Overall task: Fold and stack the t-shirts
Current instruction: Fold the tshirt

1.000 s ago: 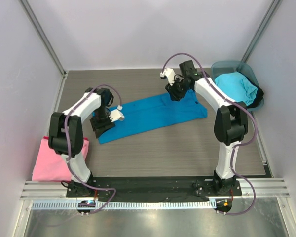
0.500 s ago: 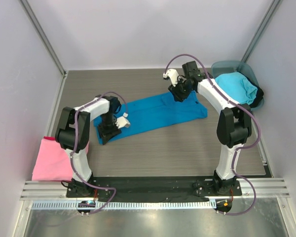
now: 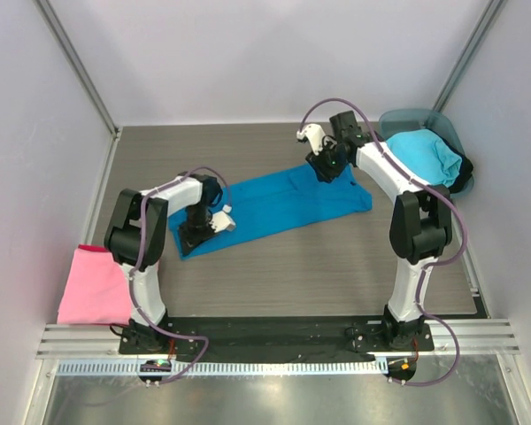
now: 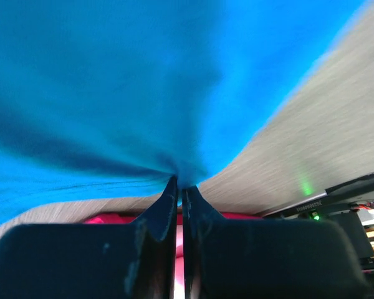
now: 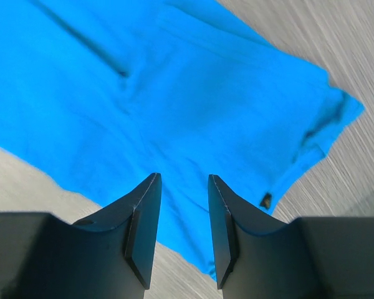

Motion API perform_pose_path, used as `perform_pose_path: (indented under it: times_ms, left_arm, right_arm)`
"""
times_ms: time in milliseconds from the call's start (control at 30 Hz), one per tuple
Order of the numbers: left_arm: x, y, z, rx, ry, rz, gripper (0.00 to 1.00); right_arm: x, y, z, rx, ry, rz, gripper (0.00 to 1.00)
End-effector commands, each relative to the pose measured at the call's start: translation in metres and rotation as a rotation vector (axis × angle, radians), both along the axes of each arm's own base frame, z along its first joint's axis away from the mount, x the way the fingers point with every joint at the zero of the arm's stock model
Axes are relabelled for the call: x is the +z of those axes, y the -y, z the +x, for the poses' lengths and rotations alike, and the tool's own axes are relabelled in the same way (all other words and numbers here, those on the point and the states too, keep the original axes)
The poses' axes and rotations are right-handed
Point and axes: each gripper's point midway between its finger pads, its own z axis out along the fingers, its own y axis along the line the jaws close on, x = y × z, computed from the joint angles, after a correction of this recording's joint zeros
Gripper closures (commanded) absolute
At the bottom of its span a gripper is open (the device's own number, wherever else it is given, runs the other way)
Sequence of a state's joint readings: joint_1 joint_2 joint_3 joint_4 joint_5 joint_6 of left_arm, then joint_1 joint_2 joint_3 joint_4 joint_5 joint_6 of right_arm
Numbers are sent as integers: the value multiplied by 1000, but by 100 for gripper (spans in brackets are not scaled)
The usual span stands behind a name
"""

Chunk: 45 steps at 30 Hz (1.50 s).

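Left claw [image 4: 179,187] newly tight, t-shirt [image 3: 274,199] diagonal

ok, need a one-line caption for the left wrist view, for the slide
Left gripper shut on a pinched fold of the deep blue t-shirt, with the wood-grain table beyond.

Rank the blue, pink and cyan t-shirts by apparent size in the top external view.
1. blue t-shirt, clearly the largest.
2. pink t-shirt and cyan t-shirt look alike, so I do not rank them.

Blue shirt [image 3: 274,202] flat, central; pink shirt [image 3: 93,288] near-left; cyan shirt [image 3: 420,152] in tub [image 3: 405,113]
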State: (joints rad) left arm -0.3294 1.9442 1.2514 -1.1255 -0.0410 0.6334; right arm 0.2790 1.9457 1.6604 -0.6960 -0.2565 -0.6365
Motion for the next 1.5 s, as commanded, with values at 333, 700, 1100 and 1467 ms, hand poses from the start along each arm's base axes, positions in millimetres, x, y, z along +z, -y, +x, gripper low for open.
perform_pose_path:
  times_ms: [333,700,1100,1467]
  left_arm:
    - [50,38,-74,-220,-203,-77,100]
    - [74,40,-99,-253,-251,-65,100]
    - [82,53,-109,-273,-222,-64,100]
    - [65,120,-130,-394,-267,-145,99]
  right_arm:
    - [-43,73,56,-267,-14,-83,58]
    - [-70,80,66,-290,-64,-109,56]
    - [-111,71,70,-264,-222,-102,89]
    - [-120,30,143,-203,0,-139,88]
